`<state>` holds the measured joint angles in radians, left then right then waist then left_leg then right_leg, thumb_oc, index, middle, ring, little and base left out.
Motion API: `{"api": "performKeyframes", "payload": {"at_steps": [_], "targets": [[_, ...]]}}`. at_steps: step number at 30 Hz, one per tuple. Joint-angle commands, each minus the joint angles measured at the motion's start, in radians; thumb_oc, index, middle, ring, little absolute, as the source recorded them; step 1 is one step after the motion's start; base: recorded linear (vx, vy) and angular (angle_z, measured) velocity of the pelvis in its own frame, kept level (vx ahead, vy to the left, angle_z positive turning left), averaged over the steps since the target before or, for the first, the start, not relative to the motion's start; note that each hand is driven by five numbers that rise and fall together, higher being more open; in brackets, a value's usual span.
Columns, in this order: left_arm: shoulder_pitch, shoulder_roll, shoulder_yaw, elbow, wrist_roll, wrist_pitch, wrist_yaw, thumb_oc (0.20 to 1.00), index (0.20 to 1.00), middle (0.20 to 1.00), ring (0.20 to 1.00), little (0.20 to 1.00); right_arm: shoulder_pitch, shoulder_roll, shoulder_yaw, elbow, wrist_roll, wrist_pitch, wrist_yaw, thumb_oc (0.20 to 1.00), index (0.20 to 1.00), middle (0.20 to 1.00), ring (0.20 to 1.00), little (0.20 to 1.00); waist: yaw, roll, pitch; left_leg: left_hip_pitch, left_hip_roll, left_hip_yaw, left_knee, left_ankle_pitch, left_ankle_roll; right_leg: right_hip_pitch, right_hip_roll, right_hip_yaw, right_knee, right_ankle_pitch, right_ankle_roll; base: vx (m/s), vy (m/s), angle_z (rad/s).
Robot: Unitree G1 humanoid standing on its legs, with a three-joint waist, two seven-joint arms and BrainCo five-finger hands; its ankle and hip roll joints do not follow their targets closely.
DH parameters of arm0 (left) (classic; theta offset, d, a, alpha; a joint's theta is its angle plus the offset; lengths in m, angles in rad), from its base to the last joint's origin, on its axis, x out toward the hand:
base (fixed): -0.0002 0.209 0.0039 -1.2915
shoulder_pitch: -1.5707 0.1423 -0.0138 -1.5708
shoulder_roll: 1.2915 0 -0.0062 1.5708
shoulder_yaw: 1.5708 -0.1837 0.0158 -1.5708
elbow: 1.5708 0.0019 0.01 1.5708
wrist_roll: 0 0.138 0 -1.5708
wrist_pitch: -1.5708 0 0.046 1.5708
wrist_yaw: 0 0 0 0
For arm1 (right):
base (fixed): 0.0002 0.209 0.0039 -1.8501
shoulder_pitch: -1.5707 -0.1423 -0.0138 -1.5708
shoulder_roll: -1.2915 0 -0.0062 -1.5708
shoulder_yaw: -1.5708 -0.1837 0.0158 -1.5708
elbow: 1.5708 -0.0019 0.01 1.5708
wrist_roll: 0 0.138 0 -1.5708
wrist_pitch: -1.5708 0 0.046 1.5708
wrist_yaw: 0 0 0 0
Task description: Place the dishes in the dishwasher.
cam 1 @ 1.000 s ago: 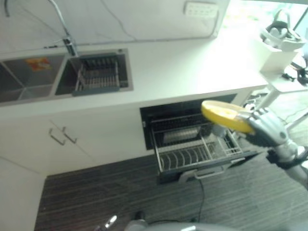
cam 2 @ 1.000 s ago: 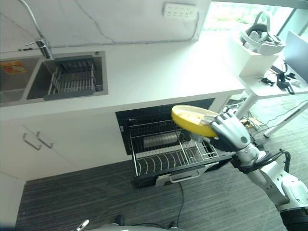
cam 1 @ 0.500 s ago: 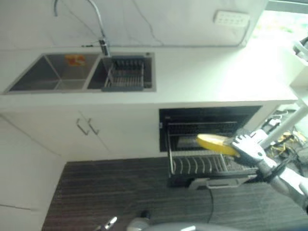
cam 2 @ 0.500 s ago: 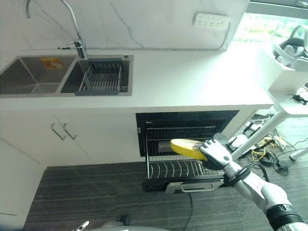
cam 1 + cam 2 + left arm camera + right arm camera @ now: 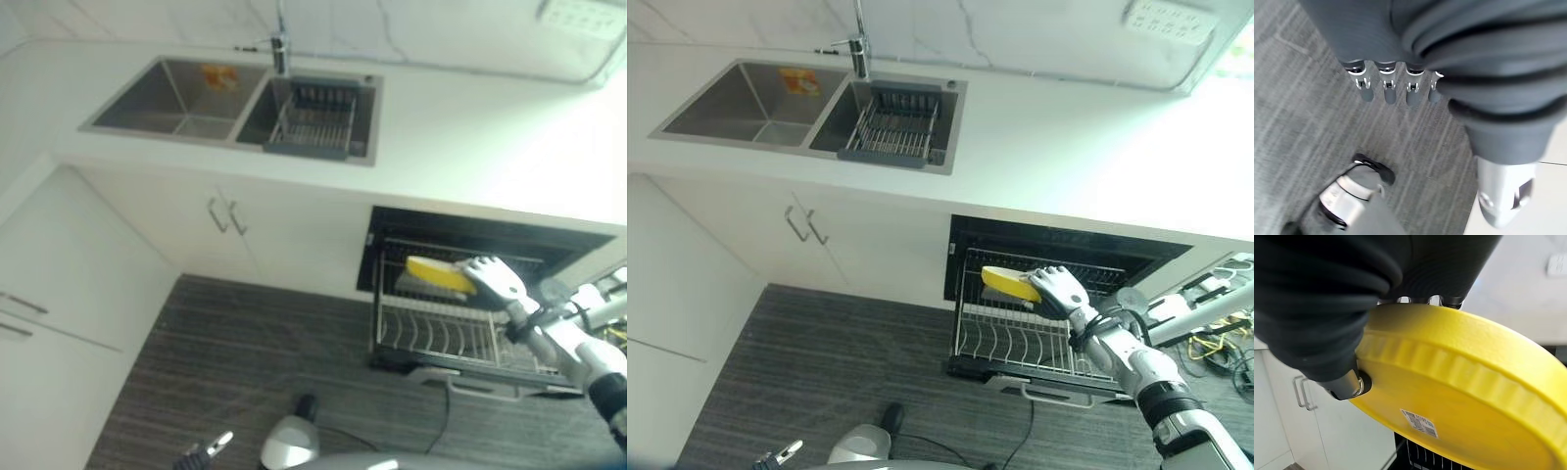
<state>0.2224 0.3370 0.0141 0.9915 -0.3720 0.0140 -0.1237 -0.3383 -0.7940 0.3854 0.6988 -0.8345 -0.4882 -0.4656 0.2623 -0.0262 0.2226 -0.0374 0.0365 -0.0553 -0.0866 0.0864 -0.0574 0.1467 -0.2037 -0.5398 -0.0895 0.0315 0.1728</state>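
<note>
A yellow plate (image 5: 1009, 284) with a ribbed rim is pinched at its edge by my right hand (image 5: 1058, 290), thumb under it and fingers over it. It hovers steeply tilted over the back of the pulled-out wire rack (image 5: 1014, 345) of the open dishwasher (image 5: 1068, 245) under the counter. The right wrist view has the plate's underside (image 5: 1459, 396) up close, with a small label on it. My left hand (image 5: 1396, 88) hangs with straight fingers over the striped floor, holding nothing.
A white counter (image 5: 1078, 147) runs above the dishwasher, with a double sink (image 5: 813, 108) at its left holding a wire drainer basket (image 5: 896, 127). White cabinet doors (image 5: 803, 235) stand left of the dishwasher. The rack's front handle (image 5: 1058, 397) juts out over grey striped carpet (image 5: 843, 382).
The camera has swung, so the whole scene has shifted right and up. My right hand has carried the plate lower and further in over the rack.
</note>
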Motion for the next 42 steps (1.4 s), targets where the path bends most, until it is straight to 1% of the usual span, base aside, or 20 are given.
{"api": "performKeyframes", "payload": {"at_steps": [1,5,9,12,13,14,15,17,19,23,25,28,30,32,33,36,38,40,41,42], "targets": [[-0.064,0.043,-0.062,0.021,0.002,-0.027,-0.019,1.000,1.000,1.000,1.000,1.000,-0.140,-0.076,0.058,-0.005,0.112,0.024,-0.003,0.200,0.200,0.200,0.200,0.200,0.019,0.026,-0.010,0.008,0.068,0.084,0.017,-0.076,-0.054,-0.064,-0.042,0.059,0.066,-0.005,0.044,-0.18,0.015,0.30],[-0.111,0.052,-0.115,-0.007,-0.078,-0.046,-0.012,1.000,1.000,1.000,1.000,1.000,-0.269,-0.104,0.125,0.063,0.146,0.040,0.025,0.200,0.200,0.200,0.200,0.200,0.020,0.051,0.049,-0.044,0.063,0.079,0.021,-0.056,-0.051,-0.117,-0.046,0.078,0.080,-0.001,0.037,-0.25,0.024,0.11],[-0.119,0.049,-0.138,-0.048,-0.086,-0.073,0.011,1.000,1.000,1.000,1.000,1.000,-0.304,-0.092,0.142,0.137,0.202,0.050,0.046,0.200,0.200,0.200,0.200,0.200,0.023,0.054,0.069,-0.049,0.058,0.078,0.018,-0.055,-0.049,-0.126,-0.045,0.081,0.082,-0.004,0.034,-0.06,0.006,0.03],[-0.144,0.069,-0.168,-0.104,-0.118,-0.080,0.009,1.000,1.000,1.000,1.000,1.000,-0.376,-0.110,0.168,0.211,0.202,0.052,0.040,0.200,0.200,0.200,0.200,0.200,0.027,0.079,0.105,-0.082,0.053,0.074,0.018,-0.046,-0.046,-0.170,-0.047,0.089,0.096,-0.001,0.030,-0.21,-0.030,-0.12],[-0.150,0.078,-0.180,-0.121,-0.130,-0.094,0.017,1.000,1.000,1.000,1.000,1.000,-0.407,-0.117,0.172,0.247,0.265,0.072,0.040,0.200,0.200,0.200,0.200,0.200,0.024,0.093,0.122,-0.097,0.051,0.076,0.016,-0.040,-0.045,-0.189,-0.048,0.094,0.098,0.002,0.027,-0.22,-0.015,-0.14],[-0.153,0.083,-0.188,-0.129,-0.141,-0.100,0.019,1.000,1.000,1.000,1.000,1.000,-0.421,-0.116,0.165,0.272,0.272,0.081,0.037,0.200,0.200,0.200,0.200,0.200,0.022,0.101,0.131,-0.104,0.048,0.077,0.016,-0.039,-0.044,-0.197,-0.048,0.096,0.098,0.003,0.025,-0.25,0.005,-0.03],[-0.152,0.085,-0.196,-0.146,-0.158,-0.111,0.016,1.000,1.000,1.000,1.000,1.000,-0.446,-0.125,0.157,0.304,0.262,0.093,0.043,0.200,0.200,0.200,0.200,0.200,0.020,0.116,0.145,-0.121,0.044,0.077,0.015,-0.035,-0.043,-0.216,-0.051,0.099,0.101,0.004,0.024,-0.18,0.011,-0.04],[-0.144,0.092,-0.207,-0.168,-0.163,-0.122,0.016,1.000,1.000,1.000,1.000,1.000,-0.460,-0.136,0.159,0.320,0.256,0.107,0.054,0.200,0.200,0.200,0.200,0.200,0.020,0.130,0.157,-0.133,0.038,0.075,0.014,-0.031,-0.041,-0.235,-0.054,0.099,0.107,0.005,0.022,-0.15,0.015,-0.04],[-0.135,0.095,-0.212,-0.184,-0.168,-0.118,0.024,1.000,1.000,1.000,1.000,1.000,-0.473,-0.144,0.162,0.333,0.249,0.115,0.065,0.200,0.200,0.200,0.200,0.200,0.020,0.142,0.166,-0.143,0.034,0.078,0.014,-0.028,-0.041,-0.250,-0.059,0.098,0.115,0.004,0.021,-0.11,0.023,-0.03],[-0.129,0.104,-0.201,-0.193,-0.210,-0.112,0.005,1.000,1.000,1.000,1.000,1.000,-0.493,-0.148,0.172,0.351,0.238,0.175,0.065,0.200,0.200,0.200,0.200,0.200,0.014,0.158,0.181,-0.156,0.035,0.086,0.017,-0.023,-0.042,-0.280,-0.064,0.104,0.135,-0.002,0.017,-0.07,0.027,0.01],[-0.126,0.103,-0.197,-0.212,-0.240,-0.138,-0.008,1.000,1.000,1.000,1.000,1.000,-0.497,-0.139,0.184,0.360,0.180,0.196,0.039,0.200,0.200,0.200,0.200,0.200,0.012,0.170,0.191,-0.163,0.033,0.090,0.017,-0.021,-0.042,-0.293,-0.063,0.108,0.138,-0.003,0.015,-0.07,0.026,-0.01],[-0.134,0.101,-0.208,-0.248,-0.269,-0.142,-0.003,1.000,1.000,1.000,1.000,1.000,-0.500,-0.114,0.193,0.365,0.194,0.243,0.011,0.200,0.200,0.200,0.200,0.200,0.008,0.176,0.195,-0.164,0.030,0.096,0.014,-0.020,-0.041,-0.301,-0.063,0.112,0.140,-0.002,0.014,-0.05,0.013,-0.05],[-0.148,0.091,-0.220,-0.258,-0.272,-0.150,-0.004,1.000,1.000,1.000,1.000,1.000,-0.488,-0.080,0.173,0.382,0.136,0.272,-0.069,0.200,0.200,0.200,0.200,0.200,0.005,0.181,0.197,-0.167,0.028,0.100,0.013,-0.022,-0.039,-0.310,-0.066,0.112,0.144,-0.001,0.016,-0.04,0.002,-0.03],[-0.157,0.078,-0.243,-0.269,-0.259,-0.163,0.000,1.000,1.000,1.000,1.000,1.000,-0.485,-0.049,0.173,0.389,0.079,0.355,-0.140,0.200,0.200,0.200,0.200,0.200,0.004,0.187,0.198,-0.168,0.027,0.103,0.014,-0.024,-0.036,-0.313,-0.066,0.113,0.147,-0.002,0.014,-0.02,0.002,-0.01],[-0.157,0.076,-0.248,-0.269,-0.259,-0.165,0.002,1.000,1.000,1.000,1.000,1.000,-0.487,-0.043,0.173,0.390,0.078,0.354,-0.140,0.200,0.200,0.200,0.200,0.200,0.004,0.188,0.198,-0.168,0.026,0.104,0.015,-0.024,-0.036,-0.313,-0.066,0.113,0.147,-0.002,0.014,0.00,0.000,0.00],[-0.158,0.058,-0.268,-0.253,-0.251,-0.180,0.013,1.000,1.000,1.000,1.000,1.000,-0.503,-0.008,0.197,0.389,-0.042,0.370,-0.207,0.200,0.200,0.200,0.200,0.200,0.007,0.192,0.194,-0.169,0.024,0.108,0.016,-0.025,-0.035,-0.317,-0.067,0.113,0.150,-0.001,0.015,0.00,0.000,0.00],[-0.157,0.051,-0.265,-0.234,-0.243,-0.187,0.016,1.000,1.000,1.000,1.000,1.000,-0.497,0.011,0.220,0.391,-0.022,0.372,-0.187,0.200,0.200,0.200,0.200,0.200,0.009,0.189,0.192,-0.168,0.026,0.109,0.016,-0.026,-0.035,-0.317,-0.067,0.112,0.152,-0.003,0.014,0.00,0.000,0.00],[-0.162,0.048,-0.256,-0.212,-0.240,-0.194,0.015,1.000,1.000,1.000,1.000,1.000,-0.477,0.034,0.220,0.403,-0.001,0.344,-0.199,0.200,0.200,0.200,0.200,0.200,0.010,0.186,0.191,-0.169,0.029,0.111,0.017,-0.027,-0.034,-0.319,-0.066,0.111,0.153,-0.003,0.013,0.00,0.000,0.00],[-0.164,0.046,-0.253,-0.206,-0.238,-0.196,0.013,1.000,1.000,1.000,1.000,1.000,-0.475,0.037,0.222,0.405,0.002,0.343,-0.193,0.200,0.200,0.200,0.200,0.200,0.010,0.186,0.191,-0.169,0.029,0.112,0.018,-0.027,-0.034,-0.319,-0.066,0.112,0.152,-0.003,0.013,0.00,0.000,0.00],[-0.165,0.046,-0.246,-0.198,-0.234,-0.199,0.010,1.000,1.000,1.000,1.000,1.000,-0.467,0.044,0.222,0.407,0.032,0.328,-0.117,0.200,0.200,0.200,0.200,0.200,0.010,0.183,0.191,-0.169,0.029,0.112,0.017,-0.028,-0.034,-0.320,-0.065,0.111,0.152,-0.003,0.013,0.00,0.000,0.00]]}}
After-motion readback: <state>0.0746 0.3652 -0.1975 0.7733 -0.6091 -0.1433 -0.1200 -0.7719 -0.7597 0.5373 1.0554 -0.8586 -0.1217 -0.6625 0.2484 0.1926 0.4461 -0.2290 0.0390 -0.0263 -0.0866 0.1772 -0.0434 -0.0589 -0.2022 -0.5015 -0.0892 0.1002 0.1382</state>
